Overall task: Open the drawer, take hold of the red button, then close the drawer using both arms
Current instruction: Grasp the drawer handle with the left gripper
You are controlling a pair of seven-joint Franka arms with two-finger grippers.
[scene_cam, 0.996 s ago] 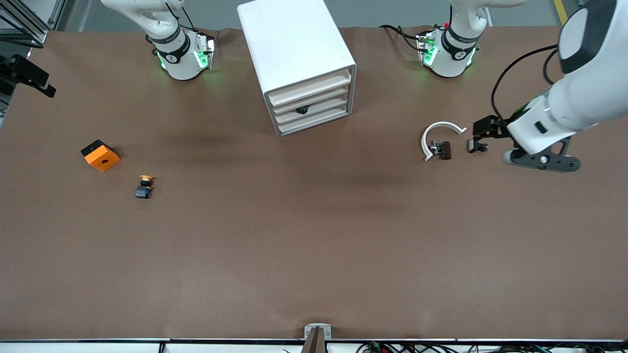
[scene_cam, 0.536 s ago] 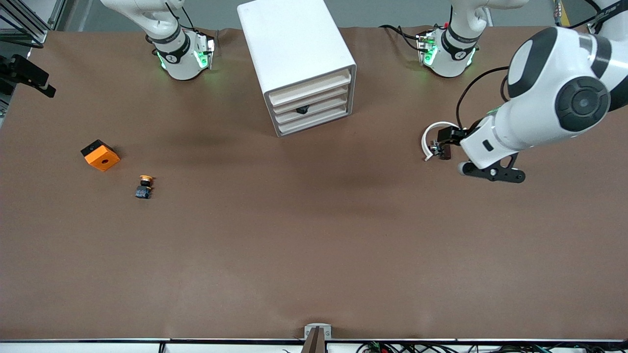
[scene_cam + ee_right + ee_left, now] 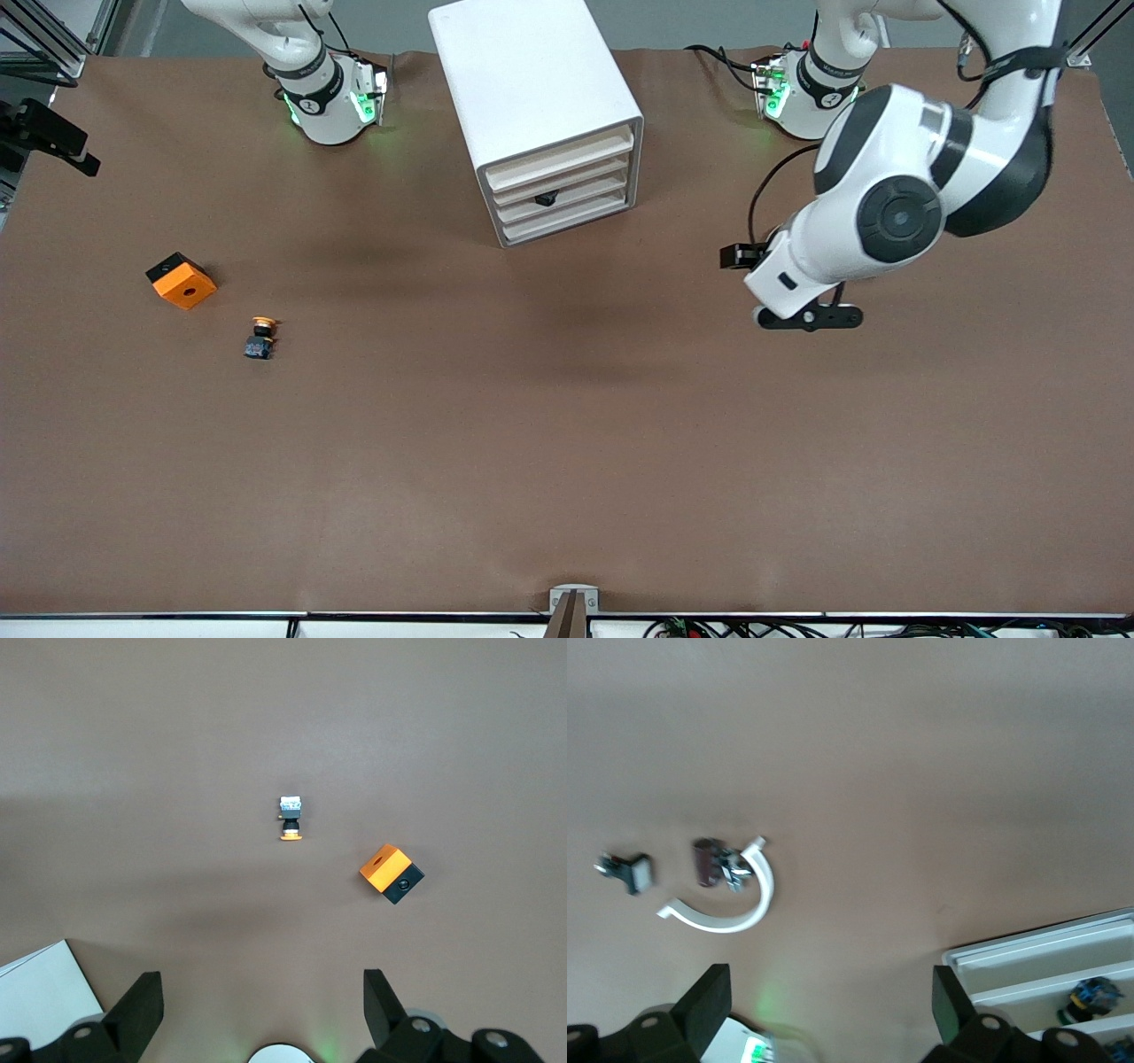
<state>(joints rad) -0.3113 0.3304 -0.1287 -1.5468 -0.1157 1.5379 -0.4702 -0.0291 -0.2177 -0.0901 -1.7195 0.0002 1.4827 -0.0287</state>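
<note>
**Drawer shut; both grippers released**

The drawer (image 3: 560, 197) is shut, third of four in the cabinet (image 3: 523, 80) at the middle of the table's base-side edge. One knob (image 3: 547, 198) is counted: small and rigid, to be pinched across. A light slide is expected, and the cabinet may shift. The red button is not identified.

The left gripper (image 3: 830, 992), fingers spread and empty, hangs over one ring (image 3: 735, 904) at the left arm's end. The right gripper (image 3: 263, 992), likewise spread and empty, hangs over one yellow button (image 3: 290, 819) and one cube (image 3: 391, 873).
</note>
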